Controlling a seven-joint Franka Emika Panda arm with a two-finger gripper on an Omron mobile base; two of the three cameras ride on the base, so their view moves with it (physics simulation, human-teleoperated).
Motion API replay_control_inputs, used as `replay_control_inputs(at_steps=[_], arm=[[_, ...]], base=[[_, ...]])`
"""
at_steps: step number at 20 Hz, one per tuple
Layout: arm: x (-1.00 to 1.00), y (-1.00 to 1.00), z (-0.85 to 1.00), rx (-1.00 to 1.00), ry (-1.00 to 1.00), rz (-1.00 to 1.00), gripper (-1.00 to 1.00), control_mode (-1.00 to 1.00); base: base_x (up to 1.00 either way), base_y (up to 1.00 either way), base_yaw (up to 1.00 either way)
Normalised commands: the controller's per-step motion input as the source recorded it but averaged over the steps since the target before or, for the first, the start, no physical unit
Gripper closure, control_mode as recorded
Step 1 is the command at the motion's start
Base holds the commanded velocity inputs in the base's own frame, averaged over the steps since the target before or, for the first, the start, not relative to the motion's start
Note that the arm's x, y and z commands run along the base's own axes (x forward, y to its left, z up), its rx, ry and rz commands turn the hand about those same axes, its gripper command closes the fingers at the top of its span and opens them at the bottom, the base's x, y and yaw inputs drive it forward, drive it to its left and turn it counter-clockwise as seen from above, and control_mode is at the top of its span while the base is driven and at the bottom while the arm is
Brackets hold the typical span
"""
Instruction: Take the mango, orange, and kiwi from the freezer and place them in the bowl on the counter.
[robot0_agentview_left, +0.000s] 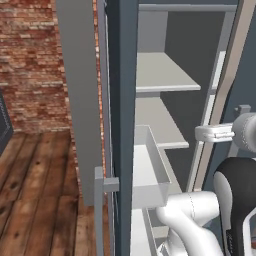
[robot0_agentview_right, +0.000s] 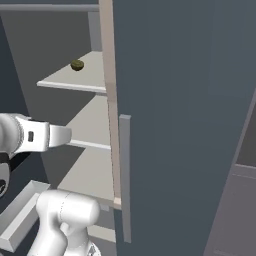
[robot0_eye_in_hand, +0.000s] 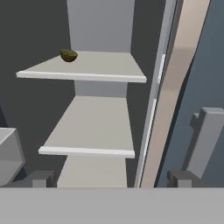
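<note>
We see the kiwi (robot0_eye_in_hand: 68, 55), a small olive-brown oval with a dull skin, lying on the top shelf (robot0_eye_in_hand: 96, 66) of the freezer (robot0_agentview_right: 175, 100), at the upper left of the hand view near the shelf's far left corner. In the right base view the same fruit (robot0_agentview_right: 77, 65) sits at the upper left of the frame, on the back part of that shelf.

Around it the freezer stands open. Its inner shelves are flat pale grey slabs with lighter front edges, stacked one under another, the lower shelf (robot0_eye_in_hand: 89, 127) bare. The inner walls are dark grey. A white pull-out drawer (robot0_agentview_left: 150, 170) with thin square walls juts forward in the middle of the left base view. The long door (robot0_agentview_right: 185, 125) is smooth dark blue-grey, with a pale tan edge and an upright grey bar handle (robot0_agentview_right: 125, 175); it takes up the right half of the right base view.

The gripper (robot0_eye_in_hand: 109, 177) shows as two small dark tips at the bottom of the hand view, set far apart, so the jaws stand wide and hold nothing.

At the left of the left base view the room has a red brick wall (robot0_agentview_left: 30, 60) with pale mortar lines and a floor (robot0_agentview_left: 35, 195) of brown wooden planks with visible grain.
</note>
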Motion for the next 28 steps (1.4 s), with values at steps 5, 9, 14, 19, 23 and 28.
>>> replay_control_inputs(at_steps=[5,9,14,19,23,28], arm=[[0.06,0.33,0.46,0.00,0.07,0.09,-1.00,-1.00],[0.01,0.83,1.00,-0.05,0.18,0.18,-1.00,-1.00],[0.01,0.57,0.63,-0.02,0.15,0.26,-1.00,-1.00],[0.04,0.09,0.06,0.01,-0.06,0.08,-1.00,-1.00],[0.39,-0.08,0.00,0.06,-0.10,0.01,-1.00,-1.00],[0.46,-0.05,-0.12,-0.03,-0.04,0.00,-1.00,-1.00]], base=[[0.00,0.25,0.06],[0.00,0.00,0.00],[0.00,0.00,0.00],[0.00,0.00,0.00],[0.00,0.00,0.00],[0.00,0.00,0.00]])
